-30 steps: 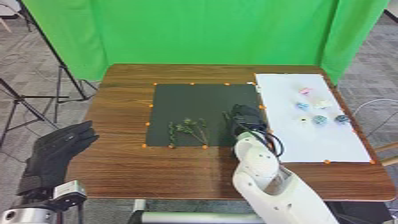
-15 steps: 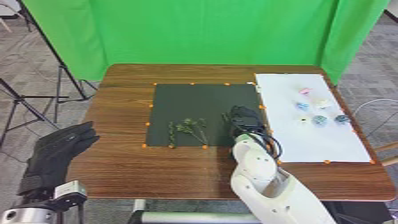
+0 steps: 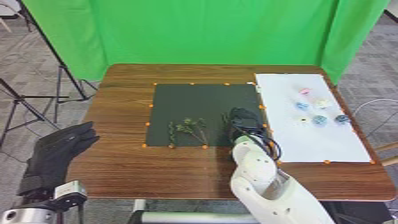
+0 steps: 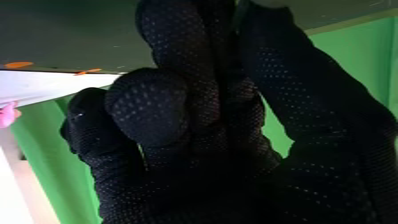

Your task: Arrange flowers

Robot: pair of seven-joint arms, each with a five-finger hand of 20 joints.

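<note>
In the head view, my right hand point(image 3: 245, 119) is low over the right part of the dark mat point(image 3: 200, 95), with a thin green stem point(image 3: 226, 118) along its left side. My right hand point(image 4: 209, 145) in the right wrist view has curled fingers, and a sliver of green shows between thumb and fingers at the tips. Several leafy green stems point(image 3: 188, 126) lie on the mat's near half, left of that hand. Pink, blue, white and dark flower heads rest on the white sheet point(image 3: 298, 145). My left hand point(image 3: 64, 145) is nearly closed beside the table's left edge, holding nothing.
The brown table point(image 3: 115, 165) surrounds the mat and sheet, with small orange markers along their edges. A green curtain point(image 3: 213, 35) hangs behind the table. Black tripod legs point(image 3: 60, 85) stand on the floor at the left.
My right hand has shifted slightly toward the near edge of the table in the head view. My left hand and the loose stems have stayed in place.
</note>
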